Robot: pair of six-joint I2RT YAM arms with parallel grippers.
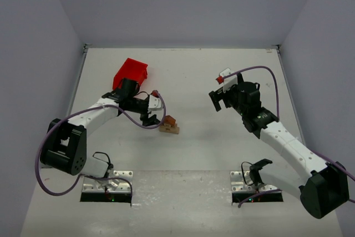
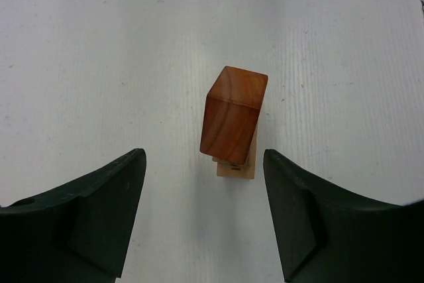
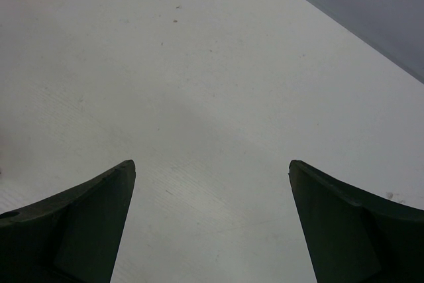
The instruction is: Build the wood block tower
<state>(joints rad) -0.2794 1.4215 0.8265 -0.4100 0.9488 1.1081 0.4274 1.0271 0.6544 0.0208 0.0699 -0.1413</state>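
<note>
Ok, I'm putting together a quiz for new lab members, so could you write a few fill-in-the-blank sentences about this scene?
1. The top piece of the wood block tower is reddish-____, unlike the pale tan wood under it.
2. The plastic bin beyond the left arm is coloured ____.
3. The left tool faces the tower with its fingers ____.
4. Between the fingers of the right tool there is ____ but bare table.

Missing words: brown; red; open; nothing.

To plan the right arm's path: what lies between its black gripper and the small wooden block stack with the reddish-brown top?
Nothing: the top view shows only bare white table between the right gripper and the wooden block stack.
</note>
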